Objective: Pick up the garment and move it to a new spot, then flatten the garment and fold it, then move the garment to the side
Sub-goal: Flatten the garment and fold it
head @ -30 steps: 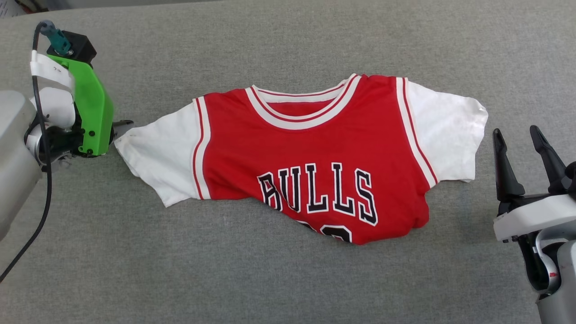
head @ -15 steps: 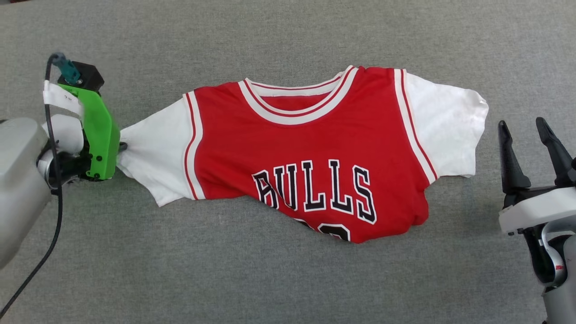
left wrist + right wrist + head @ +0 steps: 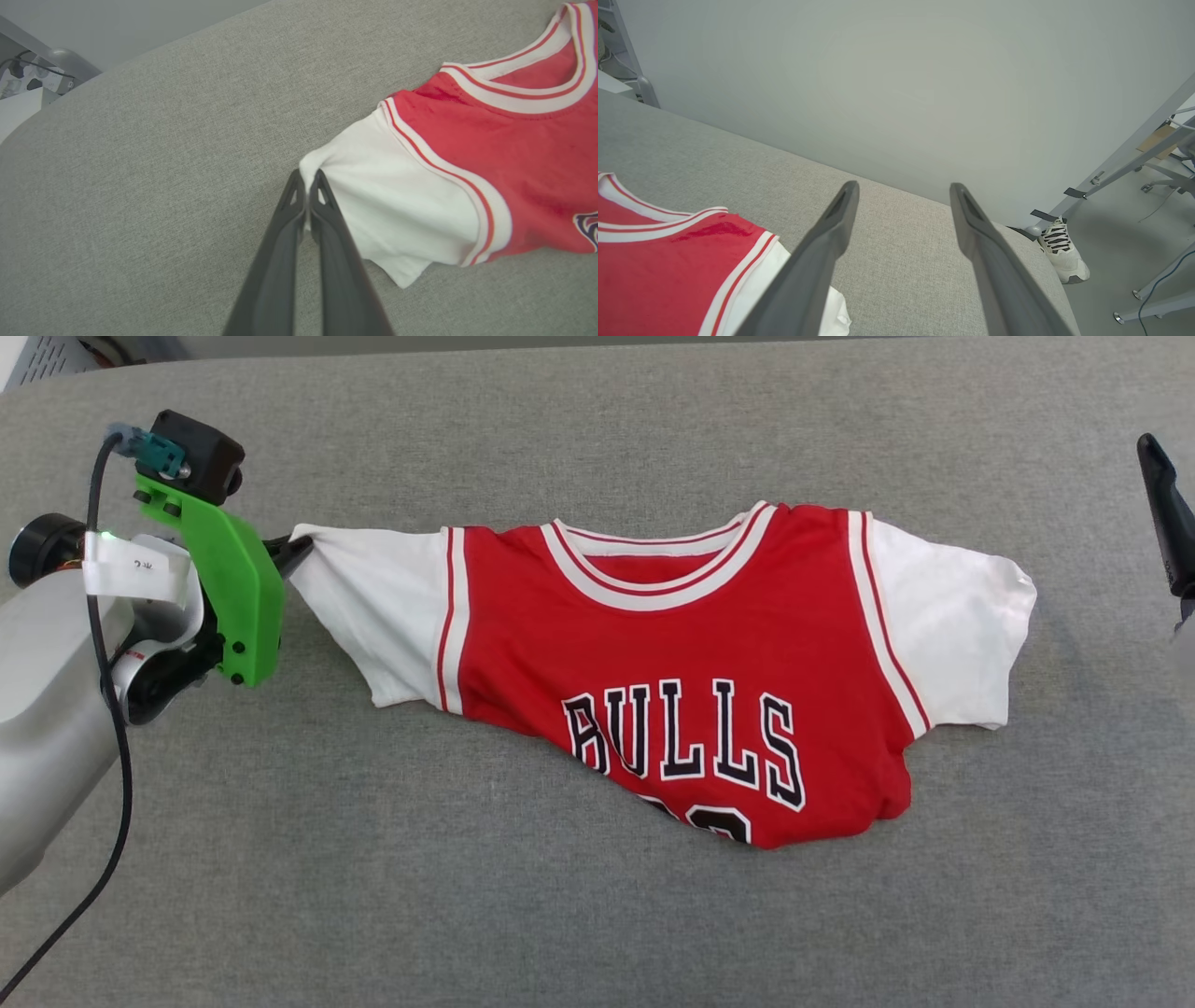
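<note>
Red jersey cloth with white short sleeves: we log the garment (image 3: 691, 653) lying chest-up on the grey fabric surface (image 3: 560, 915), collar toward the far edge. "BULLS" is legible; the number beneath it is mostly tucked under, where the lower part is bunched. In the head view it sits at centre, slightly to the right.

We see the left gripper (image 3: 306, 179) with both dark fingers pressed together on the outer corner of the left sleeve (image 3: 397, 210). That corner is drawn taut toward the fingers, next to the green wrist bracket (image 3: 233, 588). The red body of the shirt rests on the surface.

We see the right gripper (image 3: 901, 191) with its fingers spread wide and nothing between them. It is held beyond the right sleeve (image 3: 962, 625), apart from the cloth.

In the right wrist view we note a pale wall (image 3: 896, 84) behind the surface. A white laced shoe (image 3: 1062, 252) is on the floor past its edge.
</note>
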